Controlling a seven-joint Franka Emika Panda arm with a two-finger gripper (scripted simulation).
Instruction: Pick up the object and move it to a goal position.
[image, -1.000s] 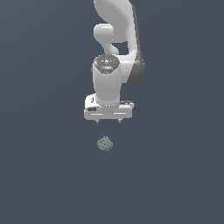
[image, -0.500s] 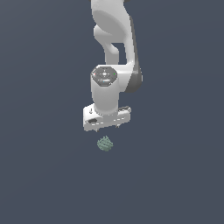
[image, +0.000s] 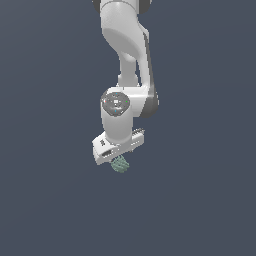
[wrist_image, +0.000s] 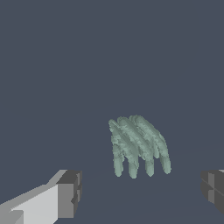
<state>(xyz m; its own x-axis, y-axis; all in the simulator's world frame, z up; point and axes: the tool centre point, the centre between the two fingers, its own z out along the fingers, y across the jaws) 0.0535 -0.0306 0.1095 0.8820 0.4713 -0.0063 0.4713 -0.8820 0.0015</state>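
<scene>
- Fingers (wrist_image: 70, 194) of our gripper (wrist_image: 142, 192) are standing spread wide in the wrist view, one dark pad at each side, nothing pinched between them.
- We are seeing the object (wrist_image: 138, 146) lying ahead of the open gap and roughly midway between the two pads, clear of both, so we are not touching it.
- We are reading the object as a pale grey-green lump made of ribbed, finger-like ridges running side by side.
- We are looking, in the exterior view, at the white arm (image: 125, 55) reaching down from the top edge, with the gripper (image: 117, 152) tilted, its lower end toward the exterior view's left.
- We are finding the object (image: 120, 164) in that view directly under the gripper, its upper part partly covered by the gripper body.
- We are unable to tell from the exterior view whether the gripper is meeting the object or only hanging over it.
- We are seeing both against a plain dark blue-grey bench (image: 45, 200) that fills both views.
</scene>
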